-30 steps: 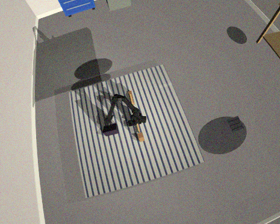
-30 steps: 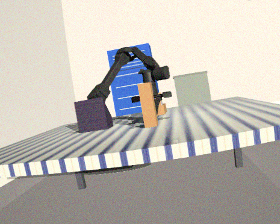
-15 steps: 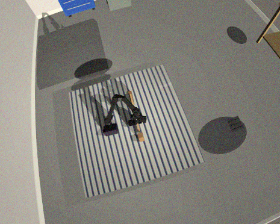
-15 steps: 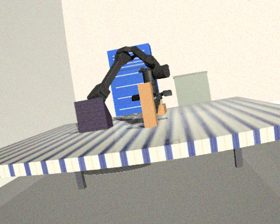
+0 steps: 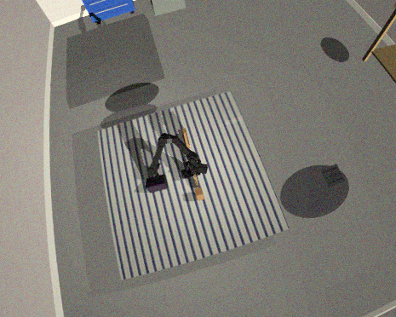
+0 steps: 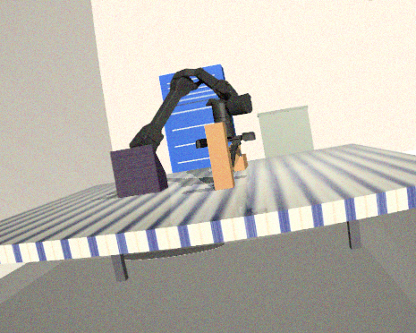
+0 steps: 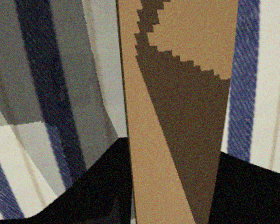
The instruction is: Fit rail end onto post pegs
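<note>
The long wooden rail (image 5: 186,141) (image 7: 155,195) runs from the far side of the striped surface under my gripper towards the post. My gripper (image 5: 194,173) (image 7: 148,143) is shut on the rail, with a dark finger on each side of it in the wrist view. The upright orange-brown post (image 5: 200,194) (image 6: 219,157) stands at the near end and hides part of the gripper in the exterior view. The low footboard block (image 6: 241,162) shows behind the post. The pegs, the holes and the joint between rail and post are hidden or too small to tell.
The arm's dark purple base block (image 5: 157,184) (image 6: 135,171) stands left of the rail. The blue and white striped table top (image 5: 242,199) (image 6: 308,187) lies under everything. Its front edge shows in the exterior view. Arm shadows fall across the stripes and the rail.
</note>
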Tool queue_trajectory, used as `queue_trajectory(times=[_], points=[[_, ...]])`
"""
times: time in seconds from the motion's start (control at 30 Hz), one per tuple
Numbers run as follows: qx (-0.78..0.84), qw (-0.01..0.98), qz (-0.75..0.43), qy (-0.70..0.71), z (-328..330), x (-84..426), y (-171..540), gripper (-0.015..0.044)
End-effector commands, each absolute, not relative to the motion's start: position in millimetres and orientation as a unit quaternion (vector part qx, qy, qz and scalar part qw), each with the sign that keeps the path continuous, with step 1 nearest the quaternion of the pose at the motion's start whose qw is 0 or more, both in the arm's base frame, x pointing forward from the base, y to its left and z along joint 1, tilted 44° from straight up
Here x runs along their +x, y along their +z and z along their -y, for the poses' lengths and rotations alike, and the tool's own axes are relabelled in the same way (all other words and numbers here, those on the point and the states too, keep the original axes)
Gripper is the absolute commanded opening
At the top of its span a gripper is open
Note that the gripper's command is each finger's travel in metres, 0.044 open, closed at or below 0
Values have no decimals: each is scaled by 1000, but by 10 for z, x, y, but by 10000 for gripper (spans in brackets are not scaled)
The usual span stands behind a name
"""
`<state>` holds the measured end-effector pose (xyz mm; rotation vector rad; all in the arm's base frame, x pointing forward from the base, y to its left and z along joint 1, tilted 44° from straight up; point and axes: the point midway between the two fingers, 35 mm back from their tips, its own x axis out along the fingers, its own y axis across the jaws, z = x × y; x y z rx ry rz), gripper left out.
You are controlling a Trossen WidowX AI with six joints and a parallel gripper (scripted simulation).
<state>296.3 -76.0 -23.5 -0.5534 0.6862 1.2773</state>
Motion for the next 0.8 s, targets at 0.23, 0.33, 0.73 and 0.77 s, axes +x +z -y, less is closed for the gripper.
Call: queue_trajectory(times=[0.23, 0.33, 0.73, 0.77], points=[[-254, 719, -306, 570, 844, 2994, -154, 0], [-254, 719, -306, 570, 854, 2993, -143, 0], [-254, 719, -307, 570, 895, 2985, -100, 0], [-254, 719, -307, 570, 898, 2984, -96, 0]])
